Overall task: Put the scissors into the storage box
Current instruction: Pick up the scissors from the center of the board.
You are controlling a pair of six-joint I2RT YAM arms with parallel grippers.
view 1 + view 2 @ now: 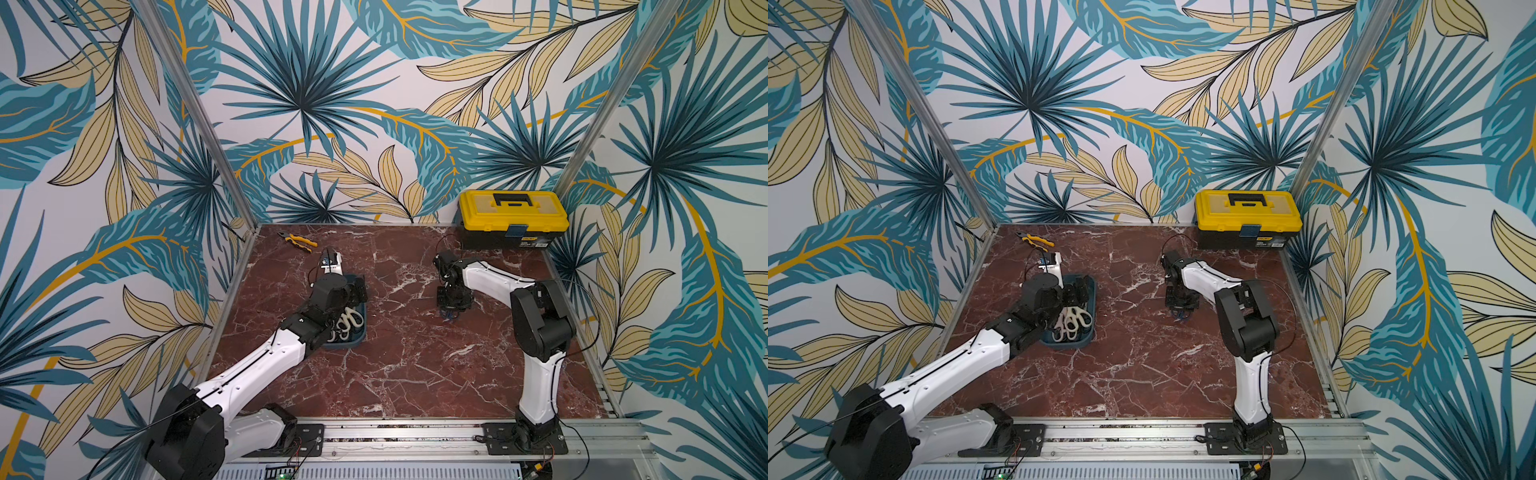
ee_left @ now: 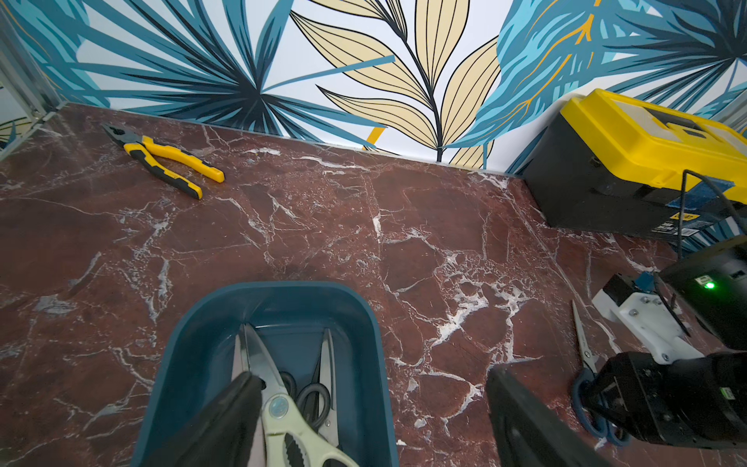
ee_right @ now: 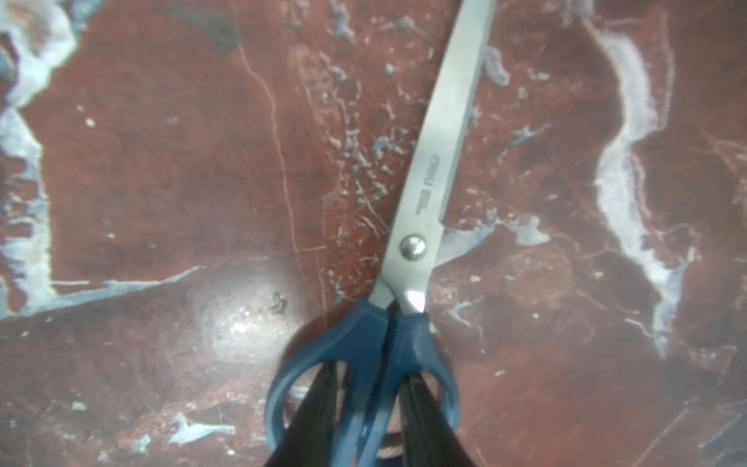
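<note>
A pair of blue-handled scissors [image 3: 412, 246] lies flat on the bench [image 1: 415, 353], well apart from the storage box [image 2: 364, 323]. Its smooth steel blades are closed into one long taper with a round rivet at the pivot, and its matte dark-blue plastic handles form two oval loops. The right gripper [image 3: 370, 376] comes down on those handles with one black finger through each loop, closing on the inner bars between them; the wrist view is slightly blurred. In the left wrist view the same scissors [image 2: 584, 351] show as a thin blade pointing toward the back wall, with the handles tucked under the gripper. The storage box is a dark teal plastic bin, rectangular with rounded corners and a rolled rim. It holds kitchen shears [image 2: 291, 428] with cream handles, a shiny round pivot and a dark toothed notch. Beside them are black-handled scissors [image 2: 313, 398] and more steel blades pointing at the far wall of the box. The left gripper [image 2: 372, 374] hangs over the box with its jaws spread wide, grasping nothing; one finger is above the shears and the other is outside the rim. The bench is glossy dark-red marble with white veins. Yellow-and-black-handled pliers [image 2: 169, 161] lie near its back left corner, and a black toolbox [image 2: 630, 153] with a yellow lid stands at the back right. Leaf-patterned walls close in the bench.
</note>
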